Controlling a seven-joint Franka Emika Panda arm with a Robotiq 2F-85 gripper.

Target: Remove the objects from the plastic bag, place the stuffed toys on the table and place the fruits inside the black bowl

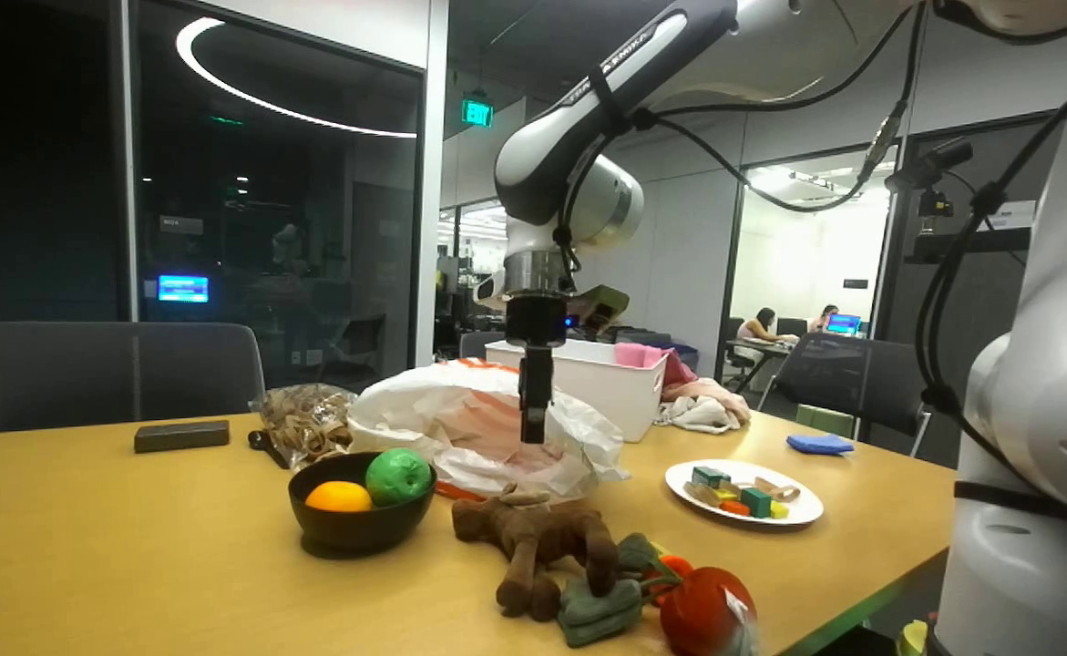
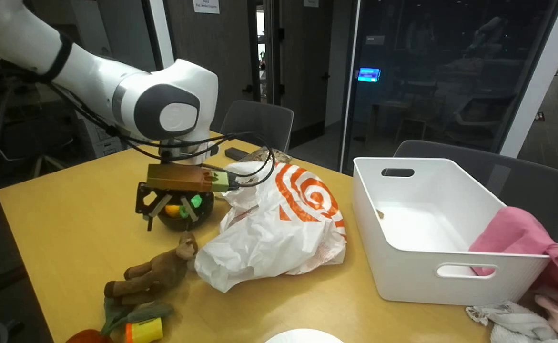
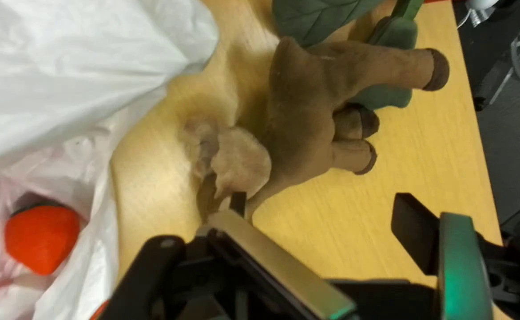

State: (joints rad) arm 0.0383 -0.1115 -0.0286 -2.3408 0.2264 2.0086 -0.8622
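Note:
My gripper is open and empty above the table, fingers pointing down; it also shows in the wrist view. The white plastic bag lies open-mouthed beside it. A red object shows inside the bag in the wrist view. The black bowl holds an orange fruit and a green fruit. A brown stuffed animal lies on its side near the bag. A red stuffed toy with green leaves lies against it. The rest of the bag's contents is hidden.
A white bin with a pink cloth stands beside the bag. A white plate holds several small blocks. A clear bag of brown bands and a dark box lie behind the bowl. A yellow cylinder lies near the red toy.

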